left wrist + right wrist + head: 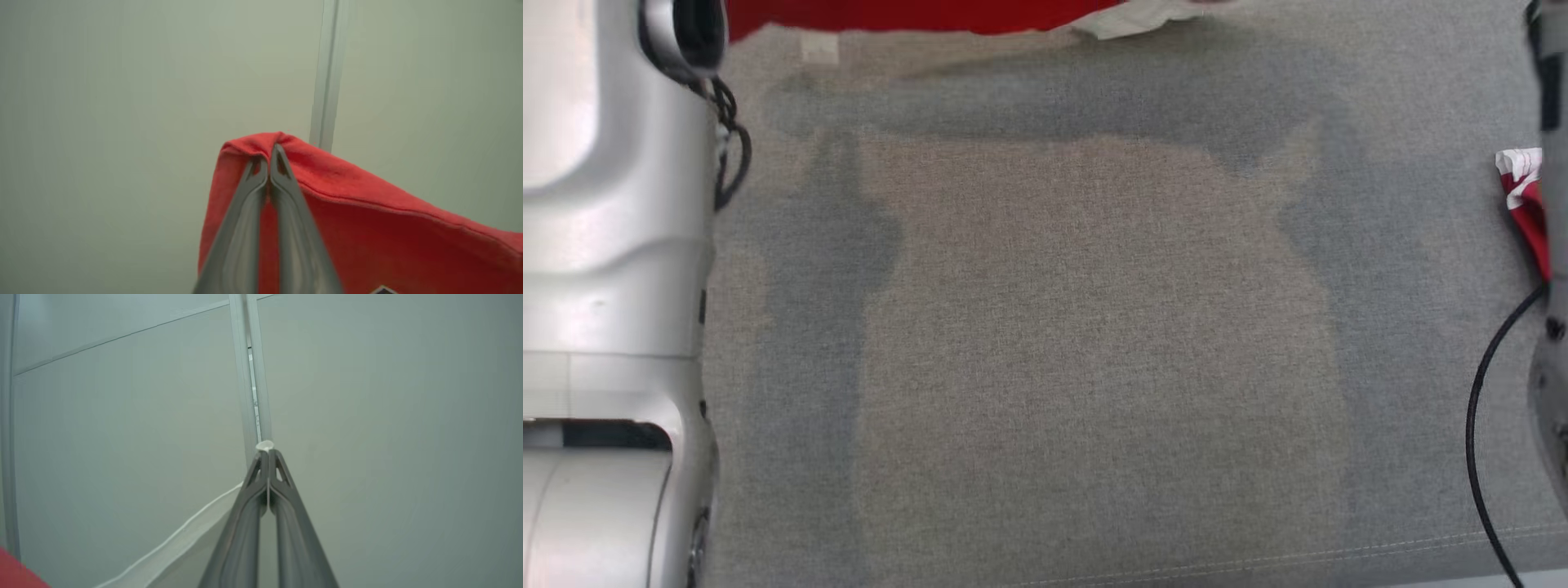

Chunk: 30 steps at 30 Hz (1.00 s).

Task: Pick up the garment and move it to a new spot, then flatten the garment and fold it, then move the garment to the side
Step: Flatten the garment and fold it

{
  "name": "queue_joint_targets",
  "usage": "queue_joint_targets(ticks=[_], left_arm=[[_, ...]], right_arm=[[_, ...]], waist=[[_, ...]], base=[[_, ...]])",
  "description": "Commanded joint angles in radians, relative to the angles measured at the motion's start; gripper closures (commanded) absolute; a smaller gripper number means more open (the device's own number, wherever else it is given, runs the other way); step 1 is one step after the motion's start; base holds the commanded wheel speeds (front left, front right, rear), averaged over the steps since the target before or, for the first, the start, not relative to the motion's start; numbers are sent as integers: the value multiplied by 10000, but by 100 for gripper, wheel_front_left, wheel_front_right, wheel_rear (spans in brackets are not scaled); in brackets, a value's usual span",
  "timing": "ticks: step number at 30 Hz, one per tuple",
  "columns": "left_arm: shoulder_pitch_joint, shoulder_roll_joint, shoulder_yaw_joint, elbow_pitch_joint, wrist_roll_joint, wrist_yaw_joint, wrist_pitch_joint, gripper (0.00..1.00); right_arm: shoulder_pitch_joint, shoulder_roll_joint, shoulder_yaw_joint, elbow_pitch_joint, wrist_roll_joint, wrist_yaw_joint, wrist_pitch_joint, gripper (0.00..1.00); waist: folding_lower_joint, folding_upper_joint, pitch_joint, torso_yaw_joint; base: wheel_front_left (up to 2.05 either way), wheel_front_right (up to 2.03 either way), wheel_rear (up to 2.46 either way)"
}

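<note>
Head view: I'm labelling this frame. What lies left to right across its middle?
Left arm → looped cable → grey cloth → garment → right arm.

The red garment (367,228) with white parts was held up in the air, pinched at a red corner and a white edge.

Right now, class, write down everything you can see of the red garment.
The garment is red, soft-looking cloth with a stitched hem and some white parts. It hangs before a pale wall, pinched at two spots: the left gripper is shut on a red edge, the right gripper on a white edge. In the head view a red strip crosses the top, above the grey surface.
</note>
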Motion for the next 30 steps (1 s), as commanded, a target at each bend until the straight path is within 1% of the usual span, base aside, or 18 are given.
queue_joint_targets(ticks=[1, 6, 8, 11, 16, 19, 25, 30], left_arm=[[444, -89, 69, 347, -152, -65, -15, 100], [1603, -368, 437, 2162, -809, -285, -16, 100], [2198, -470, 582, 2575, -1007, -316, -16, 100], [3097, -533, 861, 2823, -1366, -381, -18, 100], [4593, -574, 1297, 2490, -1585, -416, -17, 100], [5509, -574, 1406, 2094, -1461, -430, -17, 100], [7568, -555, 1525, 949, -1185, -440, -18, 100], [9420, -224, 1381, -527, -835, -191, 168, 100]], right_arm=[[535, -28, 131, 130, 27, -4, -35, 100], [2888, 15, 466, 444, 694, -8, -38, 100], [3985, 126, 474, 477, 994, -8, -39, 100], [5571, 286, 559, 424, 1475, -8, -39, 100], [7678, 490, 742, 5, 2287, -6, -41, 100], [8686, 402, 880, -513, 2610, -6, -40, 100], [10972, 86, 1068, -2000, 2957, -6, -40, 100], [13104, -55, 964, -3413, 3078, -8, -40, 100]], waist=[[0, 0, 222, -139], [0, 0, 397, -167], [0, 0, 430, -171], [0, 0, 403, -193], [0, 0, 113, -239], [0, 0, -156, -291], [0, 0, -922, -323], [0, 0, -1574, -253]], base=[[0, 0, 0], [0, 0, 0], [0, 0, 0], [0, 0, 0], [0, 0, 0], [0, 0, 0], [0, 0, 0], [0, 0, 0]])
